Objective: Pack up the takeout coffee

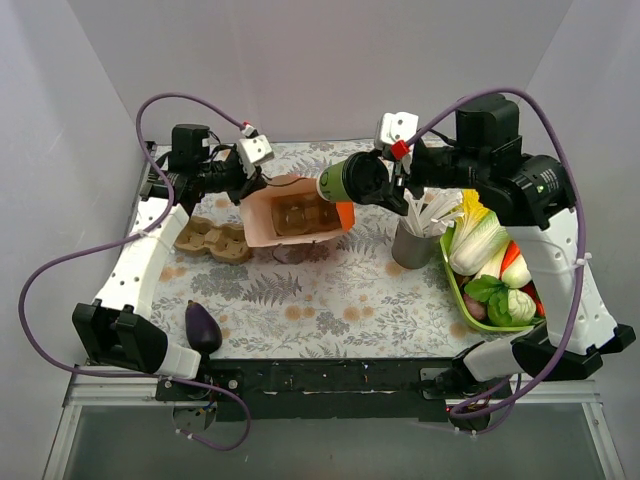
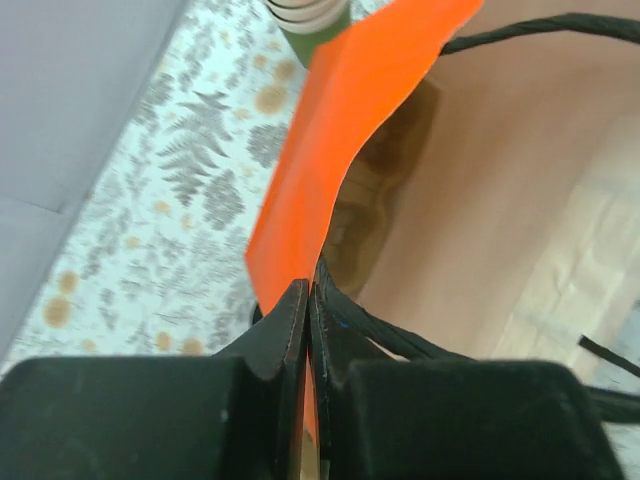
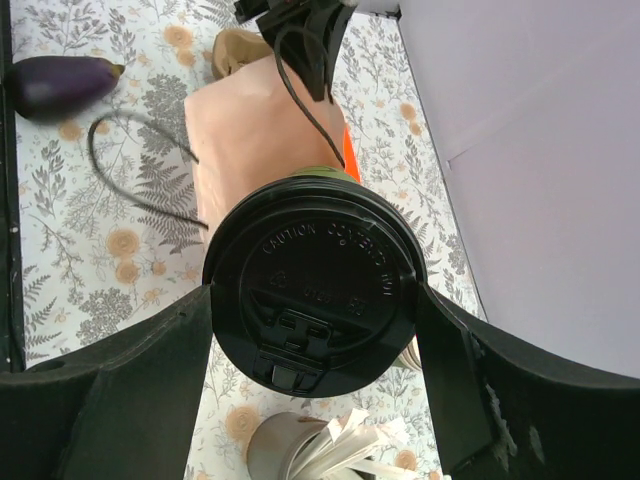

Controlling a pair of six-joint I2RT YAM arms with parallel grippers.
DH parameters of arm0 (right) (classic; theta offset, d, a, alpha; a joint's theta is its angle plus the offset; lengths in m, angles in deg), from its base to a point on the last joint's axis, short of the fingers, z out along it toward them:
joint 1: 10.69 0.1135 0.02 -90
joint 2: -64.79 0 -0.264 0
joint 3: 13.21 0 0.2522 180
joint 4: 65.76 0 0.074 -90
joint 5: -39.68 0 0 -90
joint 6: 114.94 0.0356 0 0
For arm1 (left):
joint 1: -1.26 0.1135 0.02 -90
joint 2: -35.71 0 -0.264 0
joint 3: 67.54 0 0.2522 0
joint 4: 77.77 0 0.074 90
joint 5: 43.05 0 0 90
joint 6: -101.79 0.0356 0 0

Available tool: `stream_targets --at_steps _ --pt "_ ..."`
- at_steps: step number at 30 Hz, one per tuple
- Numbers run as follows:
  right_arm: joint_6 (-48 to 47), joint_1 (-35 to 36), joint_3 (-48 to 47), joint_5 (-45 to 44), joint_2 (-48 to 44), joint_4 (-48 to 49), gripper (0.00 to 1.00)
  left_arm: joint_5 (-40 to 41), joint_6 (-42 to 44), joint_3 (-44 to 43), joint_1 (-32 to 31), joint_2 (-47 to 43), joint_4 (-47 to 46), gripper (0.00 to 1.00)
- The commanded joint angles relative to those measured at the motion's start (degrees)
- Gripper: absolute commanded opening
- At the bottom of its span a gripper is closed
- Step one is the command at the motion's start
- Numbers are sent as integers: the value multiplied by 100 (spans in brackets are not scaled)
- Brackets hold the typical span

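The takeout coffee, a green cup with a black lid, lies sideways in the air. My right gripper is shut on it, one finger on each side of the lid, and the cup's base points at the bag. The pink paper bag with an orange side is tipped, its mouth facing up and right. A cardboard carrier sits inside it. My left gripper is shut on the bag's orange edge by a black cord handle. In the right wrist view the bag lies just beyond the cup.
A second cardboard carrier lies left of the bag. An eggplant rests near the front left. A grey tin of white sticks and a green tray of vegetables stand at the right. Stacked cups stand beyond the bag.
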Motion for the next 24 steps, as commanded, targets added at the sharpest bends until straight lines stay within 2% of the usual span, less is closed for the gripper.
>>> stream_targets --at_steps 1,6,10,16,24 --pt "-216 39 -108 120 -90 -539 1 165 -635 -12 -141 -129 815 0" --pt "-515 381 314 209 -266 -591 1 262 -1400 -134 -211 28 956 0" --pt "-858 1197 367 -397 -82 -724 1 165 -1541 -196 -255 90 1044 0" --pt "-1490 1796 498 -1434 164 -268 1 51 -1594 -266 -352 90 1053 0" --pt "-2158 1876 113 -2094 349 -310 1 -169 -1831 -890 -510 310 1202 0"
